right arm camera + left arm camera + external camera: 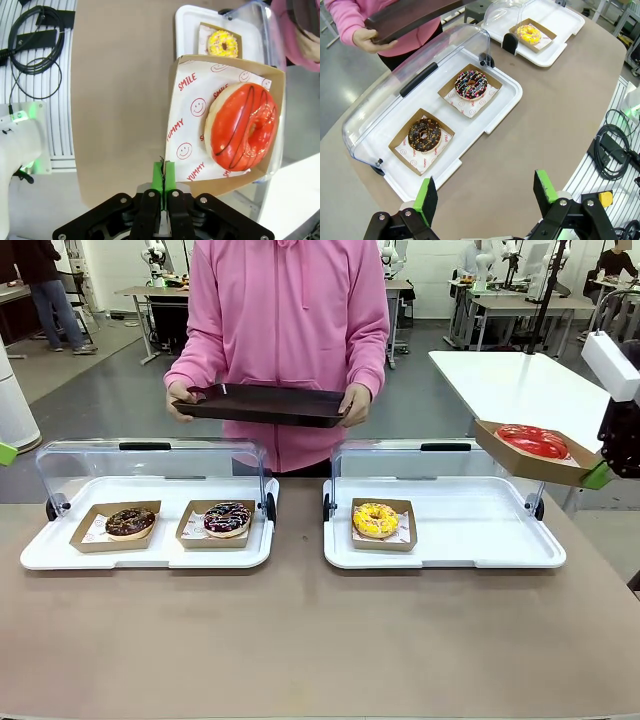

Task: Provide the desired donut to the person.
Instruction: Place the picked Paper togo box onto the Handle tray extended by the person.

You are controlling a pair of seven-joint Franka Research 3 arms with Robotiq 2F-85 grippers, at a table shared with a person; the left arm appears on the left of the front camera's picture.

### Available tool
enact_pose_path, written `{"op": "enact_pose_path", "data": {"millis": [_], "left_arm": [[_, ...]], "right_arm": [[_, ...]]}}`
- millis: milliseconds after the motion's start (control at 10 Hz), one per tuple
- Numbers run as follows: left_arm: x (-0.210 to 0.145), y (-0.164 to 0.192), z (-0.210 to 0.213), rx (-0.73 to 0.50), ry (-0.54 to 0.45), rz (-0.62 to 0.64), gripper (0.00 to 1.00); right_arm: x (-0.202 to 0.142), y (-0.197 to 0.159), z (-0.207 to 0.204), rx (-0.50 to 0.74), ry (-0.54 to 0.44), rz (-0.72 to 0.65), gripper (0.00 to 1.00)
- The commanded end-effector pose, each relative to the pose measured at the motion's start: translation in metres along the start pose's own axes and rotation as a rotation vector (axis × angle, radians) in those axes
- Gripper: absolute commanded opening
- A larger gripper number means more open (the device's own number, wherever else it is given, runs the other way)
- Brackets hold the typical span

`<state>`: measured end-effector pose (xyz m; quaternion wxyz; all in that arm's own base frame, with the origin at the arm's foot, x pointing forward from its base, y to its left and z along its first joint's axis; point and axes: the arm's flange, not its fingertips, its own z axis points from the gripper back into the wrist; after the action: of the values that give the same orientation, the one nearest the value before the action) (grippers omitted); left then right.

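My right end effector [164, 182] is clamped on the rim of a brown cardboard tray [225, 184], its green pads [158, 177] pressed together on the edge. That tray carries the red-glazed donut [244, 127] on a printed paper liner [187, 125]. From the front I see it in the air, tilted, over the right end of the right display case [450, 552] and well to one side of the person [290, 330]. The person stands at the far edge of the surface [300, 640], both hands holding a dark serving tray [262, 403]. A yellow donut [376, 520] sits in the right display case. A chocolate donut [130, 521] and a sprinkled donut [227, 518] sit in the left display case [150, 556]. Both lids are up. My left end effector [486, 192] hovers near the left display case, fingers apart, gripping nothing.
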<state>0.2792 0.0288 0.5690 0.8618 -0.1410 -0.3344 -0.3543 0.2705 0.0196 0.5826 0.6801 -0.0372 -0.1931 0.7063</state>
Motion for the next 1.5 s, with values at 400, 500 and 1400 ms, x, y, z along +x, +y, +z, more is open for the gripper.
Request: {"op": "enact_pose_path", "data": {"millis": [400, 500, 1400], "left_arm": [[-0.0007, 0.0008, -0.0004, -0.002, -0.007, -0.002, 1.00], [-0.0007, 0.0008, -0.0004, -0.002, -0.007, -0.002, 1.00], [-0.0007, 0.0008, -0.0004, -0.002, -0.007, -0.002, 1.00]], "right_arm": [[-0.0014, 0.0010, 0.0001, 0.007, 0.013, 0.009, 0.00], [-0.0014, 0.0010, 0.0001, 0.007, 0.013, 0.009, 0.00], [-0.0014, 0.0010, 0.0001, 0.007, 0.013, 0.009, 0.00]]}}
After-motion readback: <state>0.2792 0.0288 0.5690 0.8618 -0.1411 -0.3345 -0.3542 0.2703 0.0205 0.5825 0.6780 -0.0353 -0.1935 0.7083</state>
